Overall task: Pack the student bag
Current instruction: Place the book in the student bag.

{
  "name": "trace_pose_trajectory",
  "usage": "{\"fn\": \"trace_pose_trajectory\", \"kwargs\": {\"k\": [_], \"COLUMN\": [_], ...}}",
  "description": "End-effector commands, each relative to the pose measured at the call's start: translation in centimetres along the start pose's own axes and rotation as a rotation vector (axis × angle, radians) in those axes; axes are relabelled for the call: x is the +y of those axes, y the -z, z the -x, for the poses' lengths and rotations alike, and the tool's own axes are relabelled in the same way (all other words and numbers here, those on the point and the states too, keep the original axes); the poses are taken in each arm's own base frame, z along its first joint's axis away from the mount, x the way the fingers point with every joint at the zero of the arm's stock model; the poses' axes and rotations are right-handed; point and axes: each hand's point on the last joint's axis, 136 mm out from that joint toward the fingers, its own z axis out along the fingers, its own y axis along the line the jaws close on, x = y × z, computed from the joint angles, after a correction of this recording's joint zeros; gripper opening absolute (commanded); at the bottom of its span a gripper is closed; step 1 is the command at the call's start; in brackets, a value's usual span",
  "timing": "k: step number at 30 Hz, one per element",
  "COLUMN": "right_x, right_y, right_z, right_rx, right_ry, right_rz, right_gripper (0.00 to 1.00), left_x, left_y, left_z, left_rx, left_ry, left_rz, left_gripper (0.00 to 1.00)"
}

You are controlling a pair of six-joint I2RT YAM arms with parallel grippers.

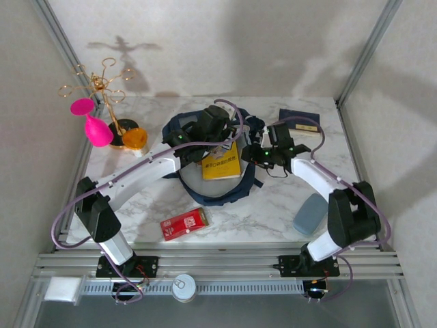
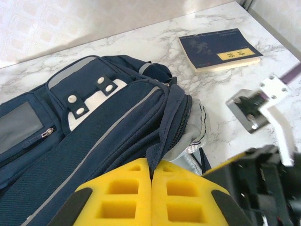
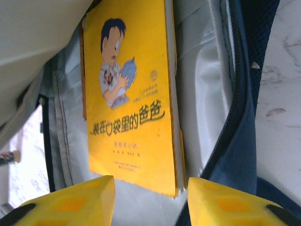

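From above, the backpack point(image 1: 232, 191) lies flat in the middle of the marble table point(image 1: 273, 212), between the two arms, with a yellow book point(image 1: 222, 166) showing in its mouth. It looks soft and floppy. It would probably sag and fold if lifted by one spot, so the stitched rim of the opening or a strap seems the best place to take hold. The left claw point(image 1: 217, 133) sits on top of the bag's far part, and the right claw point(image 1: 258, 152) is at its right edge. From this height I cannot tell how far open either one is. A navy book point(image 1: 299, 123) lies on the table beyond the right claw.

In the left wrist view, the backpack point(image 2: 108, 136) shows woven cloth, a zip rim and snap tabs. That surface gives grip and is not slippery, and nothing on it looks fragile. The left claw point(image 2: 151, 188) is pressed together, with the edge of the bag's flap running into the seam between its fingers. I judge that it is pinching that edge to hold the mouth up. The navy book point(image 2: 218, 49) lies on the marble, apart from the bag.

In the right wrist view, the backpack point(image 3: 202, 94) shows its pale lining, thin and limp, with the yellow book point(image 3: 129, 94) lying against it. The right claw point(image 3: 150, 200) is about half open, with nothing between its fingers, just short of the book's near edge.
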Motion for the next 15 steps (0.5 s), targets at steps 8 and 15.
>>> {"fn": "trace_pose_trajectory", "kwargs": {"k": [8,15], "right_x": [0.7,-2.3], "right_y": [-4.4,-7.1], "right_z": [-5.8,-7.3], "right_rx": [0.114,0.12], "right_ry": [0.037,0.026], "right_rz": [-0.052,-0.144], "right_gripper": [0.17,0.06], "left_x": [-1.0,-1.6], "left_y": [1.6,1.6], "left_z": [5.6,5.2], "left_rx": [-0.177,-0.162], "left_ry": [0.097,0.112], "left_rz": [-0.049,-0.081], "left_gripper": [0.0,0.0]}}
